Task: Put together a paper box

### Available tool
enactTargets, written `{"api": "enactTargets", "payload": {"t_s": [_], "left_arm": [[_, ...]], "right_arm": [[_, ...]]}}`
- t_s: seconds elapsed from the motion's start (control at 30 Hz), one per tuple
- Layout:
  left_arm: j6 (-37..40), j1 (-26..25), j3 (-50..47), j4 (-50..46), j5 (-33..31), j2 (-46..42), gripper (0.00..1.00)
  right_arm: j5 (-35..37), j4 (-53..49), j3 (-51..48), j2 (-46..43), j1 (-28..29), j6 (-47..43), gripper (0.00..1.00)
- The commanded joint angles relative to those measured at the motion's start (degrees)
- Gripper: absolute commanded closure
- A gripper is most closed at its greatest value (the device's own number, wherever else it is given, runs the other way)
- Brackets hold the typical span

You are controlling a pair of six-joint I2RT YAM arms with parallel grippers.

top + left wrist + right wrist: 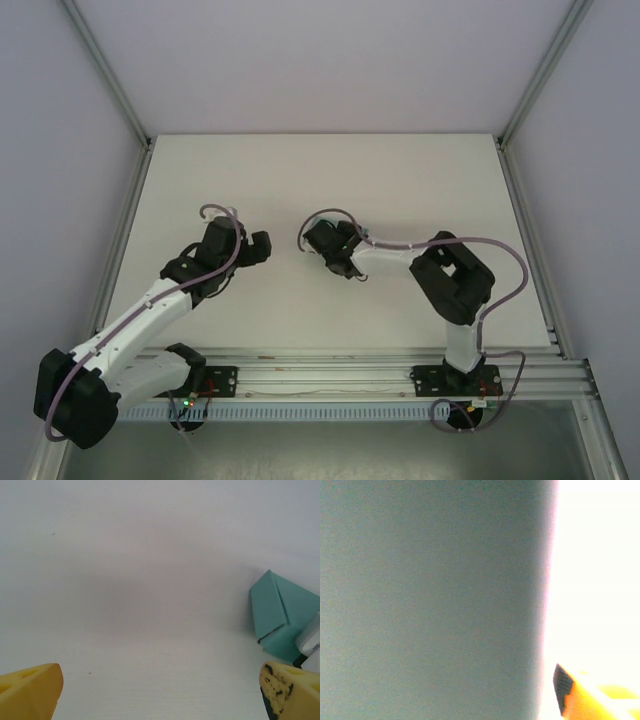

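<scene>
Showing as teal-green thin card, plain and unmarked, the paper box (280, 615) is partly folded: one panel turns along a straight crease that runs down from its top corner, and a flap edge at its lower left leaves a thin dark gap.

- Location: on or just above the white table (125, 580); which of the two cannot be told. The table stretches bare to the left of the box.
- Touching item: a pale grey-white part (311, 639) overlaps the box's lower right edge. What it is cannot be told.
- Left gripper (160, 682): well to the left of and below the box in the left wrist view. Its two yellow fingers (30, 692) stand spread wide with nothing between them. One finger lies far left of the box, and the other sits just below it, its pad flecked black.
- Left gripper, top external view (258, 246): black, facing the right gripper (330, 250) across a small gap above the table.
- Right gripper, own camera: one yellow finger (592, 700) with a black pad, beside a blurred grey-green surface (430, 600) very close to the lens. This gripper's fingers are spread.
</scene>
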Motion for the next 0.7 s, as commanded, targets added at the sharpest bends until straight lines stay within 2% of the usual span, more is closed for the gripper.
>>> {"api": "enactTargets", "payload": {"t_s": [0.0,0.07,0.2,0.3,0.47,0.6,0.67], "left_arm": [[-1.2,0.6,-0.8,-0.6,-1.2,-1.5,0.00],[-1.2,0.6,-1.1,0.3,0.1,-1.4,0.00],[-1.2,0.6,-2.3,2.6,3.3,-0.5,0.00],[-2.8,0.5,-3.8,6.5,7.9,0.6,0.00],[-4.4,0.6,-5.4,12.9,14.2,3.5,0.00],[-5.5,0.6,-6.0,18.7,20.2,5.7,0.00],[-5.7,0.6,-5.7,19.8,20.5,6.6,0.00]], "right_arm": [[-0.5,-0.6,-1.6,-1.7,0.9,1.0,0.07],[-4.5,-4.8,-1.5,-2.8,1.0,2.1,0.00],[-13.3,-12.2,-0.7,-5.5,1.3,3.8,0.00],[-18.3,-13.0,-2.0,-9.0,1.3,4.4,0.00],[-22.8,-10.0,-5.0,-16.2,-0.3,5.5,0.00],[-28.8,-5.7,-6.8,-21.8,-6.1,10.5,0.00],[-29.4,-2.6,-7.7,-23.9,-8.9,14.4,0.00]]}}
